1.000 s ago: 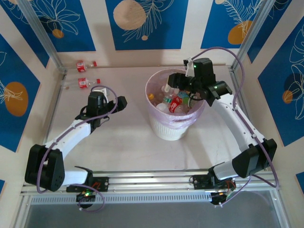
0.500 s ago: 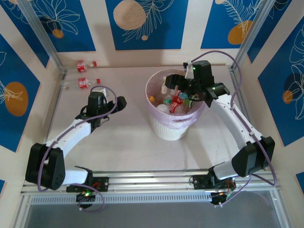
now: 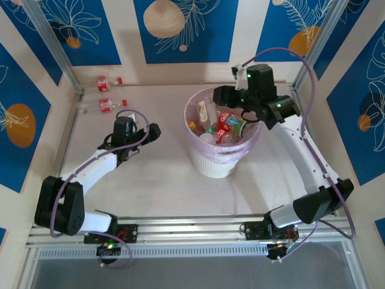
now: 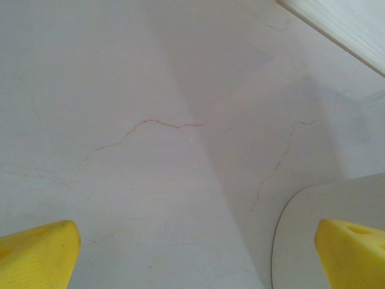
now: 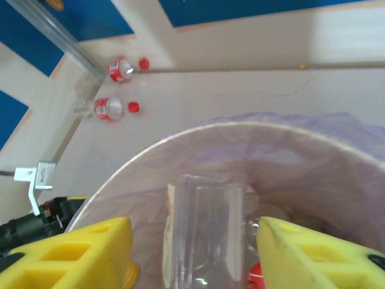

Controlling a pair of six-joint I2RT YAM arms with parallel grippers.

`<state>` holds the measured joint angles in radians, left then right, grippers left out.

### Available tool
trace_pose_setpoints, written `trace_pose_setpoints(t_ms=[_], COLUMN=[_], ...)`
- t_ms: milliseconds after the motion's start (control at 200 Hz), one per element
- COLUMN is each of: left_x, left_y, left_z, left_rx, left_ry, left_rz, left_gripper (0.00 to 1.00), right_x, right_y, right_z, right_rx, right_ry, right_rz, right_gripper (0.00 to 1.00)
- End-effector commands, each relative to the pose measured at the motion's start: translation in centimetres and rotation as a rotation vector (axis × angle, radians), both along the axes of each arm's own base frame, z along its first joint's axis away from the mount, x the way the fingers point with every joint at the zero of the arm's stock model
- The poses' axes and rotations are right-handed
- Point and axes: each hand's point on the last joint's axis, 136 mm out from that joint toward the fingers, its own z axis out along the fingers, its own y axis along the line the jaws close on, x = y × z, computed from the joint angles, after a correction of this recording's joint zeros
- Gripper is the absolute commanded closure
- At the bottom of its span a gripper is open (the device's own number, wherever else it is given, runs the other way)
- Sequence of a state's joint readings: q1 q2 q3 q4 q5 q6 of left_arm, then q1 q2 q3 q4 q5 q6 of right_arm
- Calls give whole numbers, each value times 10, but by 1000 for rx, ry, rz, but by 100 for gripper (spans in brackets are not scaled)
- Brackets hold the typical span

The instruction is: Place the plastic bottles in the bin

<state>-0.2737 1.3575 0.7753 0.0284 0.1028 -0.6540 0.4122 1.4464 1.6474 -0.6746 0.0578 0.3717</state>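
Overhead, the right gripper (image 5: 192, 253) hangs above the bin's (image 3: 212, 164) far rim, its fingers parted and gripping nothing. Below them a clear crushed bottle (image 5: 204, 229) leans on the pink liner (image 5: 271, 162) beside the other binned bottles (image 3: 224, 127). One red-capped bottle (image 3: 108, 82) and a second red-capped bottle (image 3: 110, 105) lie at the table's (image 3: 156, 174) far left corner. The left gripper (image 4: 198, 253) is spread wide over bare tabletop.

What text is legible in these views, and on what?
No text can be read in any view.
Red label on the far bottle by the wall: too small and blurred to read.
Red label on the near bottle on the table: too blurred to read.
Red-labelled bottle in the bin: white marks, too small to read.
Blue wall panels: leaf and circle patterns, no words.
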Motion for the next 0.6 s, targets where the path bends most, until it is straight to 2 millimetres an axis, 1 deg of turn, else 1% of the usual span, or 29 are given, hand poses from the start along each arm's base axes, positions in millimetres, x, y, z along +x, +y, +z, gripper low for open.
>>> trace_pose_setpoints(t_ms=[0, 65, 130, 190, 265, 405, 480, 560, 595], left_x=[4, 3, 1, -1, -4, -5, -3, 1, 3], left_y=[5, 9, 16, 23, 30, 41, 47, 52, 54], left_z=[5, 4, 3, 2, 2, 6, 8, 9, 10], left_rx=[-7, 0, 0, 4, 12, 18, 17, 17, 18], left_ry=[-7, 5, 30, 47, 54, 51, 54, 61, 66], left_rz=[25, 38, 81, 115, 138, 173, 194, 209, 214], left_gripper=[0, 0, 1, 2, 3, 3, 3, 3, 3], right_x=[4, 9, 13, 17, 21, 21, 20, 20, 20], right_y=[18, 28, 33, 32, 27, 27, 30, 33, 34], right_z=[-26, -35, -47, -60, -78, -96, -92, -76, -67], right_rx=[-52, -59, -73, -108, -173, -204, -184, -160, -150], right_ry=[49, 60, 77, 93, 102, 119, 113, 81, 63], right_rz=[31, 41, 40, 20, -24, -39, -26, -12, -6], right_gripper=[48, 51, 57, 58, 58, 59, 59, 59, 59])
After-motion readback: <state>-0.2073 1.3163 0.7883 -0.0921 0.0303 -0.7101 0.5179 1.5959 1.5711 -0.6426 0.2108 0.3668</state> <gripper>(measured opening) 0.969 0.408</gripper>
